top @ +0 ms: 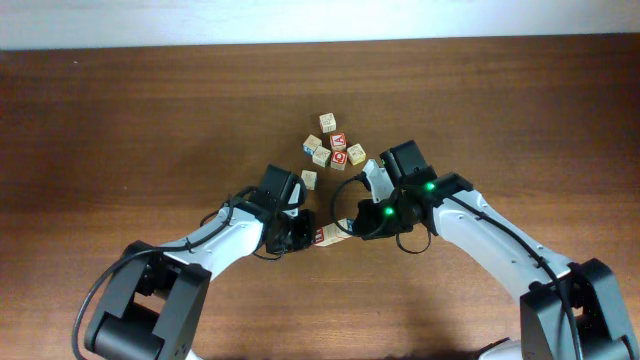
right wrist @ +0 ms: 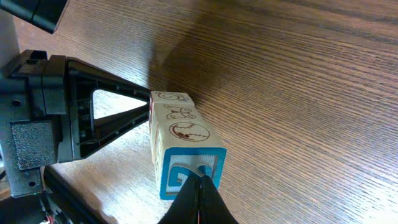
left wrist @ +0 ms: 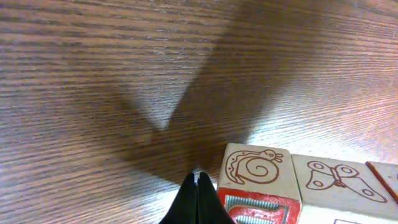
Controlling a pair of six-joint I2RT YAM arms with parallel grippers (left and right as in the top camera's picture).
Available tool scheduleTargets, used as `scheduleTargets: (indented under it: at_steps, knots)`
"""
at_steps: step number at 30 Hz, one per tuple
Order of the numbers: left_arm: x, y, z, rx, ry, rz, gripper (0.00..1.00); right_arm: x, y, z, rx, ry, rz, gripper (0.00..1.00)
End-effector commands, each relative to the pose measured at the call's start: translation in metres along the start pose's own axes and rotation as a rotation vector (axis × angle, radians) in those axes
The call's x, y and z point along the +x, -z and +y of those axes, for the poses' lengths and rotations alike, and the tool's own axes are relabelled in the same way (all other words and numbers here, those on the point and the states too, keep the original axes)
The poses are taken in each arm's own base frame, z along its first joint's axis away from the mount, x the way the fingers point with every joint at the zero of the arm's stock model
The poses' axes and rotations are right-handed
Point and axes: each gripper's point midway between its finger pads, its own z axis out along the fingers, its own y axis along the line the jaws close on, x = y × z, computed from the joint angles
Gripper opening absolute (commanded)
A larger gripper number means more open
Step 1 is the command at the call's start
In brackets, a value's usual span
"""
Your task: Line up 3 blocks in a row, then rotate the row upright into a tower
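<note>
Wooden table [top: 150, 120] bears the blocks [right wrist: 183, 134], save a row held tilted up between closed left gripper [left wrist: 197, 193] and closed right gripper [right wrist: 200, 194].

Roughly nine letter cubes [top: 338, 140]; two arms [top: 480, 225].

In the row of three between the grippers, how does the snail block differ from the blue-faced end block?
The snail block carries a red snail on top; the blue-faced block a round red drawing. The snail block's end face is red-and-white, beside the left gripper; the other's is blue-and-white, at the right gripper. Both are cream cubes in one row.
</note>
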Motion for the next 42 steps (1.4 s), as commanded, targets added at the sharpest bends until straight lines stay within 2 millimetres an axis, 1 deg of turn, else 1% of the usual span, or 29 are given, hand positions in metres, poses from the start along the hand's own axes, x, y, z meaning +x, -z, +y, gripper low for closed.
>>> scheduleTargets:
  at_steps: [1,8,11,16,18,19,20,21,23,27,28,29,30,31,32,33,34,35,36,37,38,39,41,42]
  knots:
    - [0.008,0.001,-0.032,0.13,-0.037,0.051,0.0,0.01,-0.008,0.033,-0.097,0.049,0.043,0.04]
    - [0.009,0.002,-0.032,0.132,-0.037,0.053,0.0,0.006,-0.01,0.035,-0.083,0.048,0.022,0.04]
    - [0.009,0.002,-0.032,0.132,-0.037,0.053,0.0,0.007,-0.014,0.037,-0.055,0.053,0.019,0.04]
    - [0.009,0.002,-0.031,0.127,-0.035,0.054,0.0,0.006,-0.014,0.029,-0.014,0.024,0.012,0.04]
    - [-0.002,0.009,-0.018,0.123,0.015,0.035,0.0,0.006,-0.014,0.028,-0.01,0.021,0.013,0.04]
    - [-0.008,0.014,-0.01,0.118,0.031,0.023,0.0,0.003,-0.012,0.03,-0.013,0.025,0.005,0.04]
    - [-0.01,0.016,-0.008,0.119,0.033,0.015,0.0,-0.001,-0.009,0.033,-0.017,0.031,-0.004,0.04]
    - [-0.014,0.021,-0.009,0.122,0.022,-0.003,0.0,-0.008,-0.003,0.039,-0.018,0.035,-0.011,0.04]
    - [-0.018,0.026,-0.009,0.12,0.013,-0.028,0.0,-0.015,0.006,0.044,-0.007,0.039,-0.022,0.04]
    - [-0.021,0.03,-0.009,0.124,0.005,-0.041,0.0,-0.024,0.015,0.052,-0.004,0.054,-0.036,0.05]
    - [-0.023,0.033,-0.01,0.12,-0.016,-0.057,0.0,-0.03,0.022,0.055,-0.003,0.071,-0.051,0.15]
    - [-0.035,0.051,-0.013,0.122,-0.052,-0.112,0.0,-0.042,0.042,0.057,0.031,0.085,-0.084,0.26]
    - [-0.046,0.067,-0.013,0.107,-0.059,-0.165,0.0,-0.051,0.06,0.058,0.062,0.104,-0.114,0.29]
    - [-0.065,0.109,-0.01,0.047,-0.085,-0.289,0.0,-0.068,0.109,0.066,0.126,0.136,-0.2,0.39]
    - [-0.077,0.152,-0.01,-0.003,-0.128,-0.405,0.0,-0.074,0.143,0.071,0.166,0.152,-0.262,0.48]
    - [-0.083,0.204,-0.011,-0.063,-0.179,-0.551,0.18,-0.075,0.18,0.074,0.226,0.15,-0.328,0.65]
    - [-0.082,0.244,-0.011,-0.1,-0.191,-0.682,0.55,-0.064,0.222,0.073,0.309,0.144,-0.394,0.84]
    - [-0.076,0.281,-0.011,-0.136,-0.19,-0.81,0.82,-0.043,0.259,0.073,0.365,0.138,-0.45,0.99]
    - [-0.065,0.309,-0.008,-0.169,-0.181,-0.898,0.99,-0.028,0.278,0.074,0.38,0.124,-0.485,0.99]
    - [-0.054,0.317,-0.009,-0.165,-0.184,-0.914,0.99,0.0,0.306,0.069,0.41,0.069,-0.555,0.99]
    - [-0.043,0.321,-0.007,-0.166,-0.183,-0.911,0.99,0.03,0.333,0.064,0.441,0.059,-0.622,0.99]
    - [-0.036,0.319,-0.003,-0.175,-0.177,-0.888,0.99,0.051,0.355,0.065,0.438,0.068,-0.706,0.99]
    - [-0.03,0.307,0.005,-0.2,-0.162,-0.828,0.99,0.081,0.38,0.071,0.39,0.091,-0.815,0.99]
    - [-0.028,0.304,0.007,-0.207,-0.158,-0.81,0.99,0.089,0.386,0.072,0.379,0.097,-0.843,0.99]
